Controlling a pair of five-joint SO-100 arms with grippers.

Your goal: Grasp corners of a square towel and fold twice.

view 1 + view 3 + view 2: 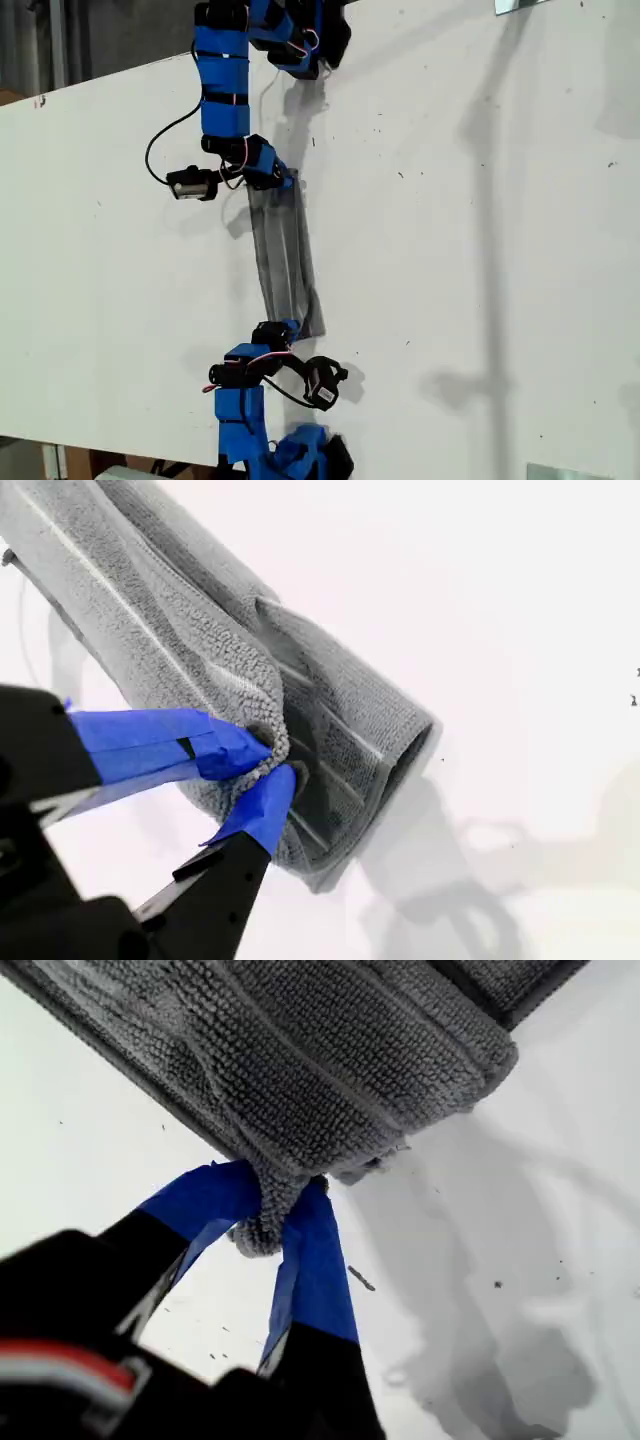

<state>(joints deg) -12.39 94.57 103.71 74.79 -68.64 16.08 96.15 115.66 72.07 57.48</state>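
The grey striped towel lies as a narrow folded band, stretched between two blue arms on the white table. One arm's gripper holds its upper end in the exterior view and the other arm's gripper holds its lower end. The wrist views do not show which arm is which. My first gripper is shut on a bunched corner of the towel. My second gripper is shut on another gathered corner of the towel, whose layers sag beside it.
Metal brackets sit at the exterior view's top right and bottom right. The table edge runs diagonally across the exterior view's upper left, with dark floor beyond. A black cable loops from the upper arm.
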